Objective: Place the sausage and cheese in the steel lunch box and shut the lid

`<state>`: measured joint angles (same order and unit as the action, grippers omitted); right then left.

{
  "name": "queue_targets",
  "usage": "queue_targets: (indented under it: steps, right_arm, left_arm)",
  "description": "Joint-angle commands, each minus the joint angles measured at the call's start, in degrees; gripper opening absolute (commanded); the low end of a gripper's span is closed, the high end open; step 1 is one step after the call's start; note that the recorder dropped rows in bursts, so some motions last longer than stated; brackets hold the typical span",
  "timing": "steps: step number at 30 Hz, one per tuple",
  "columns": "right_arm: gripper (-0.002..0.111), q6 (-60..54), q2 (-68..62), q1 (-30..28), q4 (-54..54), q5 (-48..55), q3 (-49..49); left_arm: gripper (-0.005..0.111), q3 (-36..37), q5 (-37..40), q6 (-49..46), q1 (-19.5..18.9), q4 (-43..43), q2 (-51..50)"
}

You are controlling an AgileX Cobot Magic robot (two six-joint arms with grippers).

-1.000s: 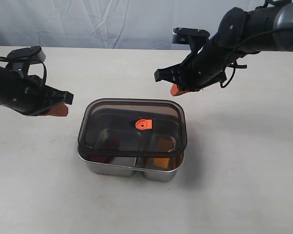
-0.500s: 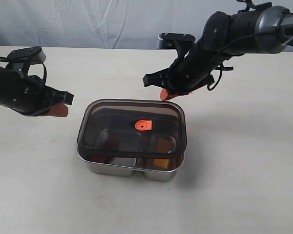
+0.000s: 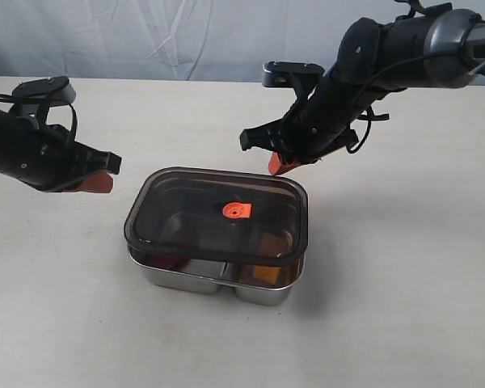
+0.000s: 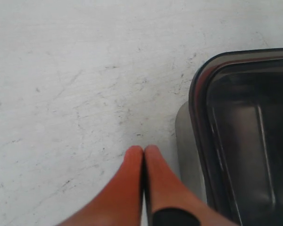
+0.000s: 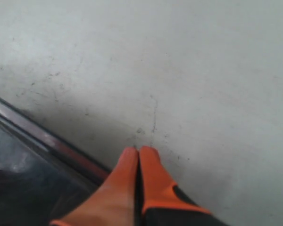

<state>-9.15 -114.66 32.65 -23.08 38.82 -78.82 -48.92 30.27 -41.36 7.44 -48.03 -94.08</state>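
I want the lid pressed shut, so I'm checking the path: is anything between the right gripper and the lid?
Nothing visible does. Only the table shows between the shut right gripper and the lid, which already rests on the lunch box.

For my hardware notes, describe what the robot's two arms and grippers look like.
The left arm and right arm are bulky and black, with thin black cables looping alongside; the right has a grey metallic segment. The left gripper and right gripper end in tapered orange fingers.

Table (image 3: 404, 267): off-white top, faintly scuffed and speckled. Backdrop (image 3: 186, 36): pale grey creased sheeting along the far edge. Light: even, soft shadows.
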Motion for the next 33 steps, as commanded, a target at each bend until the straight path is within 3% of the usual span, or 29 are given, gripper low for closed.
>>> queue_targets:
  steps: [1, 15, 20, 27, 33]
  right_arm:
    - [0.0, -0.3, 0.1, 0.0, 0.1, -1.2, -0.3]
    - [0.0, -0.3, 0.1, 0.0, -0.8, -9.0, -0.3]
    - [0.0, -0.3, 0.1, 0.1, -0.9, -6.5, -0.3]
    - [0.0, -0.8, 0.1, 0.1, -0.9, -1.6, -0.3]
    - [0.0, -0.9, 0.1, 0.1, -0.9, 0.3, -0.3]
  left_arm:
    - [0.0, -0.1, -1.6, -1.3, 0.1, -1.1, 0.4]
    - [0.0, -2.3, -1.7, -2.7, 0.1, -2.2, -2.2]
    - [0.0, -2.6, -1.4, -3.1, 0.1, -3.4, -6.4]
    - [0.0, -4.4, 0.6, -9.0, 0.1, -11.6, -7.2]
    - [0.0, -4.8, 1.9, -9.0, 0.1, -11.6, -7.2]
